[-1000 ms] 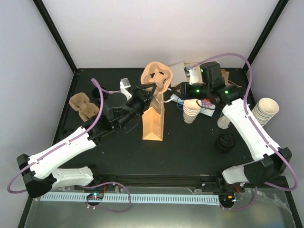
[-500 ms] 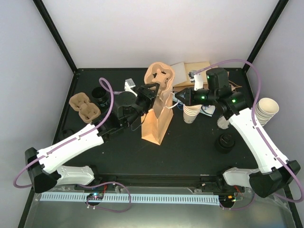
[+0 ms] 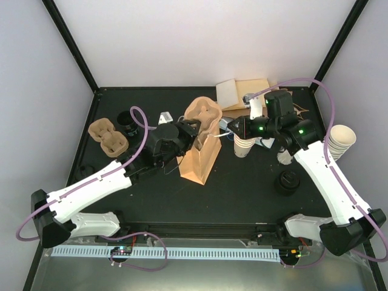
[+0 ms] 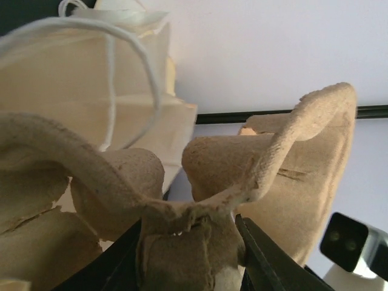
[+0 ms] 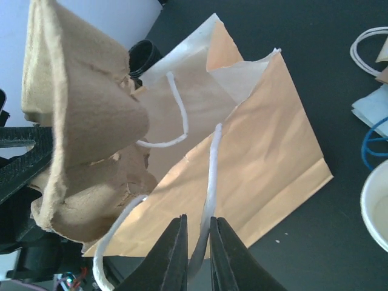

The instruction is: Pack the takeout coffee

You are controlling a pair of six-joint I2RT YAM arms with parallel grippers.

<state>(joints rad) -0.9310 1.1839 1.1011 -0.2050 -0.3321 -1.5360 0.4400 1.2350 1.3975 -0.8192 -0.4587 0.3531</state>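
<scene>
A brown paper bag (image 3: 203, 159) stands mid-table with its mouth open. My left gripper (image 3: 191, 129) (image 4: 188, 242) is shut on a brown pulp cup tray (image 3: 204, 114) (image 4: 254, 176) and holds it tilted at the bag's mouth. My right gripper (image 3: 230, 125) (image 5: 197, 227) is shut on the bag's white cord handle (image 5: 212, 163), to the right of the bag (image 5: 260, 151). The tray (image 5: 79, 115) shows at the left of the right wrist view. The takeout coffee, a cream cup with a black lid, does not show clearly in any view.
A second pulp tray (image 3: 108, 136) lies at the far left beside a black round object (image 3: 126, 119). Stacks of lidless cream cups stand right of the bag (image 3: 244, 145) and at the right edge (image 3: 338, 140). Another black round object (image 3: 287, 181) sits front right. Flat bags (image 3: 242, 92) lie at the back.
The left gripper has lowered the pulp tray to the bag's mouth. The right gripper has come in to the bag's handle and holds it, and the bag now leans to the right.
</scene>
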